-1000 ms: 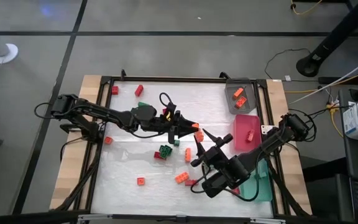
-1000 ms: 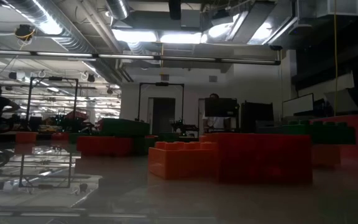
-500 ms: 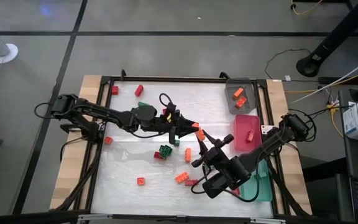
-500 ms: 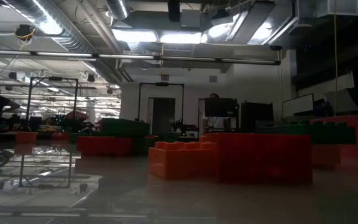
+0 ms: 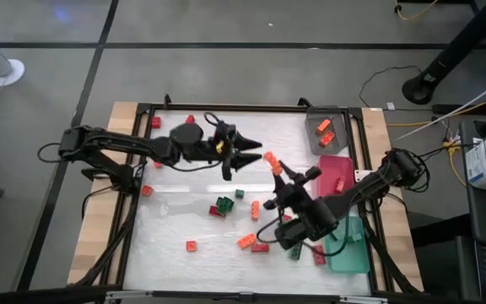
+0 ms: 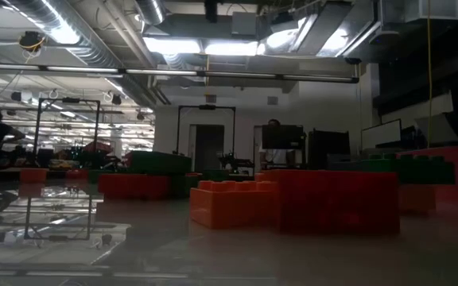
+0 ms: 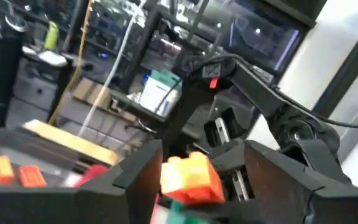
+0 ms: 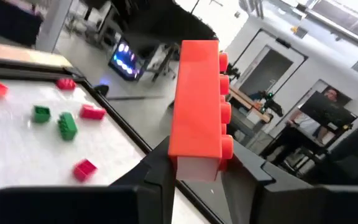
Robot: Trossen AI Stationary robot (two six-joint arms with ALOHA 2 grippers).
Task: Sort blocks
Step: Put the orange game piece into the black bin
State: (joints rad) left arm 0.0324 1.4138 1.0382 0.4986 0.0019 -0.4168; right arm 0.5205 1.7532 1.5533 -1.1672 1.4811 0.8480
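The grey tray (image 5: 323, 128) holds two orange blocks (image 5: 325, 132), the pink tray (image 5: 336, 176) one red block. The right pincer (image 5: 274, 166) grips an orange block (image 5: 271, 160) above the counter (image 5: 167, 219); the left pincer (image 5: 241, 150) gapes open, empty.

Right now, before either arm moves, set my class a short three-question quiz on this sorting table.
1. True or false: the right tool grips an orange brick.
2. How many bricks lie in the grey tray? A one, B two, C four.
3. Fill in: the pink tray holds one ___ brick.
Key: 1 true; 2 B; 3 red.
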